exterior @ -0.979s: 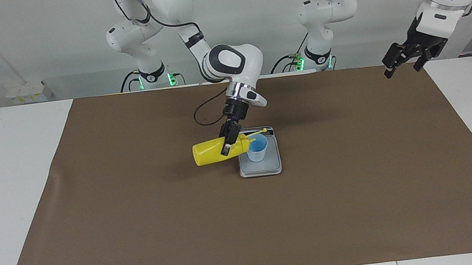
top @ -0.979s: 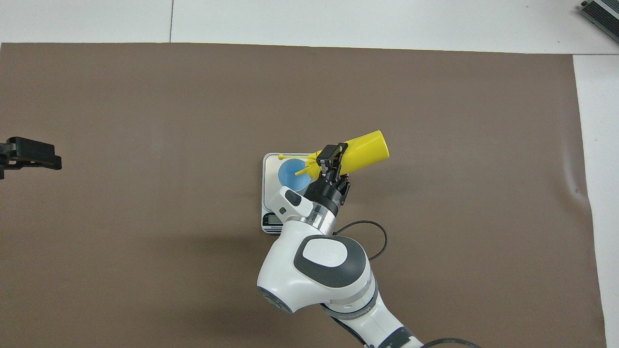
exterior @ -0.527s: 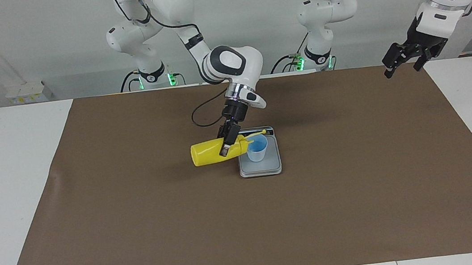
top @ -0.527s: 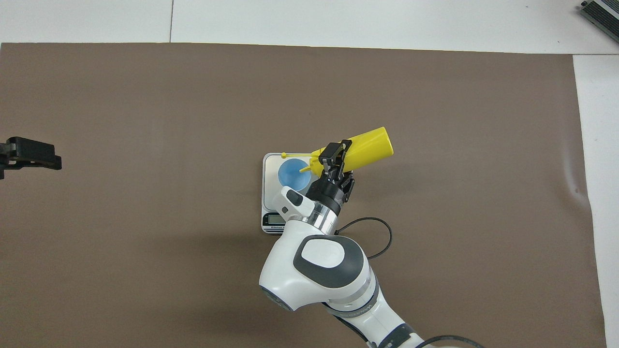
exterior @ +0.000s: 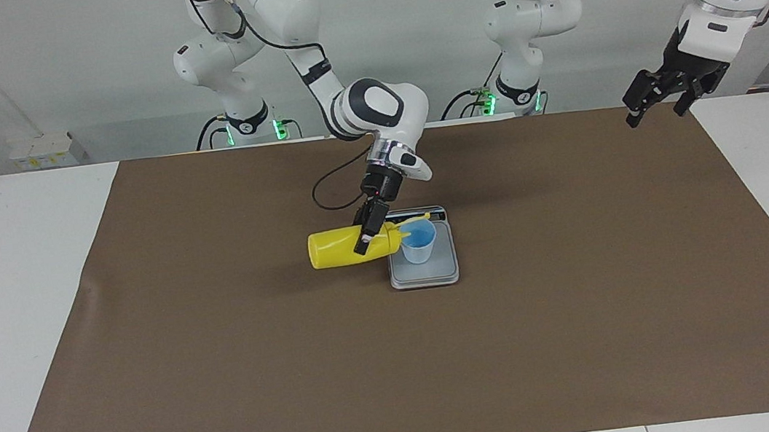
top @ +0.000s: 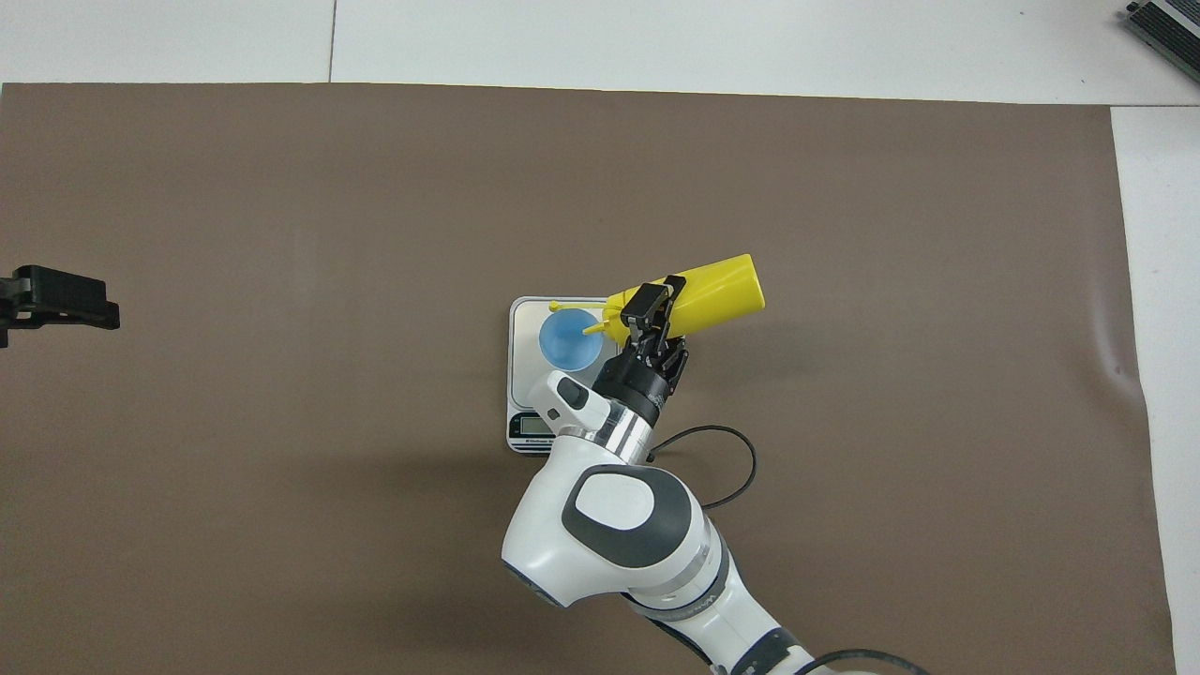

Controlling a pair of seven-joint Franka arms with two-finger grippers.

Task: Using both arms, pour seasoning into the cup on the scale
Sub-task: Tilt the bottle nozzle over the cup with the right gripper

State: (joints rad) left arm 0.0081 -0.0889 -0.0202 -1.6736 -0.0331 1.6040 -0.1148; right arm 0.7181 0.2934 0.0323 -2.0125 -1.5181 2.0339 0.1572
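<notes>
A white table (exterior: 14,305) takes up the whole floor of the scene, and spread flat over most of it is a big brown mat (exterior: 587,308), with bare white showing at both ends and along the edge farthest from the robots (one small ripple shows near the mat's edge toward the right arm's end). Sitting directly on the mat, about mid-table, is the scale (exterior: 425,275), silver-grey, its dark display strip on the edge nearest the robots.

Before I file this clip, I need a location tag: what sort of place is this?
Probably a robotics lab bench, not a kitchen: two white arms mounted at a plain table under a brown mat, with only a scale, cup and seasoning bottle.
</notes>
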